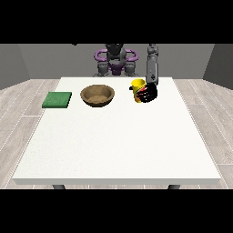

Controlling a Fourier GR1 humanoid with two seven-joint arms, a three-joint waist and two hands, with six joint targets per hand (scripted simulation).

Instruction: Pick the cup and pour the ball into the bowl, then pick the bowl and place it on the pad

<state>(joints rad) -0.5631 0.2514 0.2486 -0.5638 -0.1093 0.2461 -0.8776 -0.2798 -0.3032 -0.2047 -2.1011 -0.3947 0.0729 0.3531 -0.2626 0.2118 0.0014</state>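
A yellow cup (137,85) stands upright on the white table (118,136), right of centre near the far edge. The black hand at the view's right (148,93) is against the cup's right side, its fingers curled around the cup. A brown wooden bowl (97,95) sits to the cup's left, apart from it. A flat green pad (57,99) lies further left, near the table's left edge. The ball is hidden from view. No other hand shows.
The robot's torso (116,61) stands behind the table's far edge. A grey forearm (151,68) comes down from the back to the hand. Wide bare tabletop stretches towards the camera in front of the bowl, cup and pad.
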